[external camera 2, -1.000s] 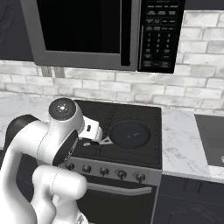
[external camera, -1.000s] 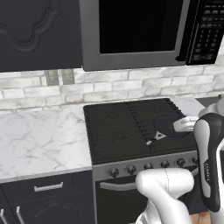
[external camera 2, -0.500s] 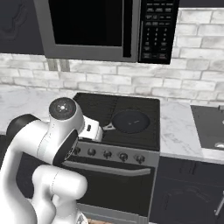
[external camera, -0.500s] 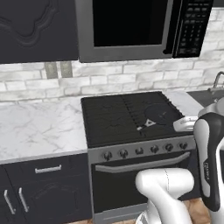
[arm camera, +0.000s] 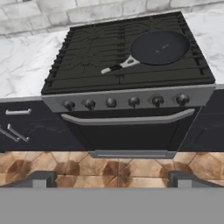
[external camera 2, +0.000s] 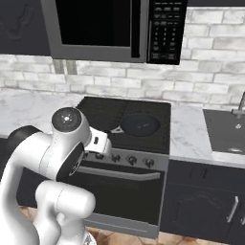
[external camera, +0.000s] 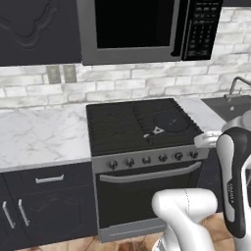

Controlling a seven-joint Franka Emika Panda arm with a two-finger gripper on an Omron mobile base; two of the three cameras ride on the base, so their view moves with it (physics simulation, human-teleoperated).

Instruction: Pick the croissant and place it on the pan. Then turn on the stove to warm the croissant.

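Pan (arm camera: 160,47) far beyond wide-apart gripper (arm camera: 112,178)

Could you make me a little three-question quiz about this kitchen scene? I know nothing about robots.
1. True or false: the pan sits on the stove, with nothing in it.
2. What hangs above the stove? A) a window B) a microwave C) a shelf of jars
3. Fill in: the end effector is ____, holding nothing.

Key: 1 true; 2 B; 3 open.
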